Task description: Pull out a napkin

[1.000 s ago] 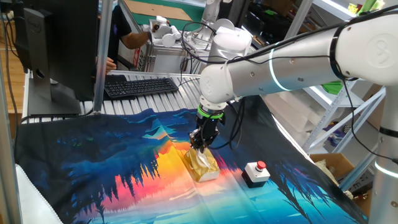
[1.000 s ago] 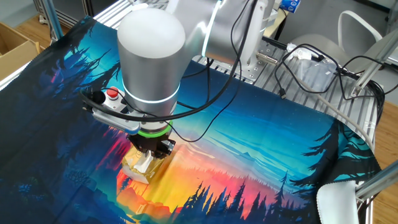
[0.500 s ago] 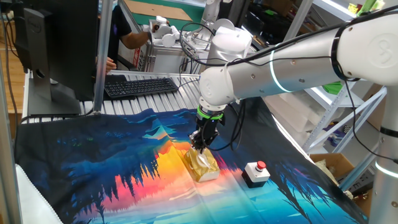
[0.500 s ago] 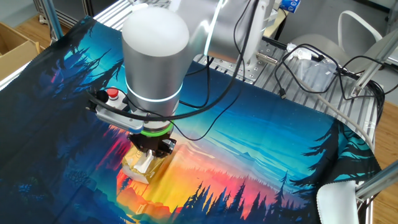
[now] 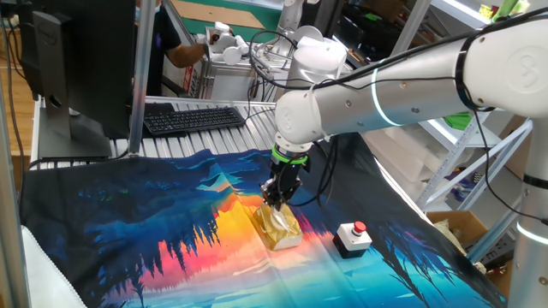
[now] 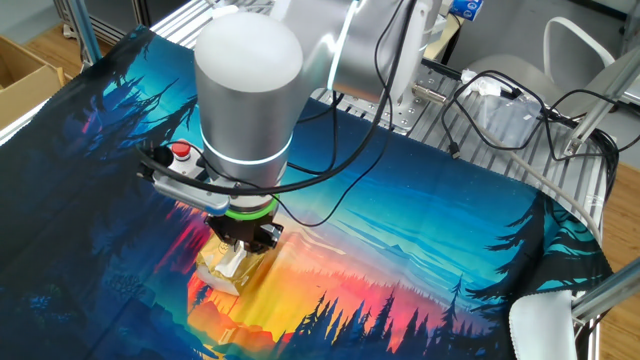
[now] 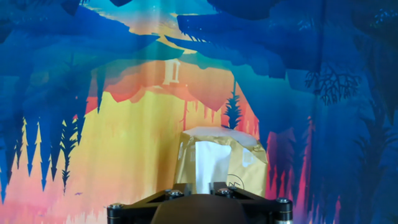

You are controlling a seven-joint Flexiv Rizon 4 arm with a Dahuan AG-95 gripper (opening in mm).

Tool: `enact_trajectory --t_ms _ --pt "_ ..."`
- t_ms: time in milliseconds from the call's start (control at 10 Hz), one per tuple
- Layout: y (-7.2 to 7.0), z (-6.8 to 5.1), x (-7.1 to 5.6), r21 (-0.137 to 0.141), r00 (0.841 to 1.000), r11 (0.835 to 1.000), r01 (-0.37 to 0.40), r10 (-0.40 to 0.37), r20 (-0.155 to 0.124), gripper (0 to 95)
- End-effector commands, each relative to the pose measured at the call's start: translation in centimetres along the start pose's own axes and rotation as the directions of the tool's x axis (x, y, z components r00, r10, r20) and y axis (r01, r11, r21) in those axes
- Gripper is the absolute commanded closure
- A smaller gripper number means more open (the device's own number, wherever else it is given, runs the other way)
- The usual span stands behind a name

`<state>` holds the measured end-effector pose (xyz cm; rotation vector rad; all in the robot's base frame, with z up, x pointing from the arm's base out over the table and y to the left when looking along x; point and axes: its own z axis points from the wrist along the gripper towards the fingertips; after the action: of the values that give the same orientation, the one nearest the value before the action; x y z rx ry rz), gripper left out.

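Note:
The shiny gold tissue pack (image 5: 280, 231) lies on the colourful cloth; it also shows in the other fixed view (image 6: 214, 274) and the hand view (image 7: 247, 163). My gripper (image 5: 276, 204) stands straight over the pack, fingers pointing down, also seen in the other fixed view (image 6: 236, 258). In the hand view the gripper (image 7: 200, 186) has its two fingers close together on a white napkin (image 7: 209, 160) that rises from the pack's slot as an upright strip. The napkin's lower part is still inside the pack.
A small grey box with a red button (image 5: 353, 237) sits on the cloth right of the pack, also in the other fixed view (image 6: 178, 153). A keyboard (image 5: 193, 118) and a monitor (image 5: 77, 60) stand behind the cloth's far edge. A cardboard box (image 6: 25, 70) is beside the table.
The arm has stayed at the same height over the last second, with the gripper still over the gold pack. The pack has not moved.

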<state>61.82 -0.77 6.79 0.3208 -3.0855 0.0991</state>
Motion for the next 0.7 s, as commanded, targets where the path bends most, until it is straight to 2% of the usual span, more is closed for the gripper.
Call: enact_trajectory --t_ms 100,700 --pt "0.00 -0.03 -0.08 0.000 1.000 1.000 0.014 -0.014 -0.005 76.0" --pt "-0.02 -0.01 -0.07 -0.005 1.000 1.000 -0.004 0.004 -0.007 76.0"
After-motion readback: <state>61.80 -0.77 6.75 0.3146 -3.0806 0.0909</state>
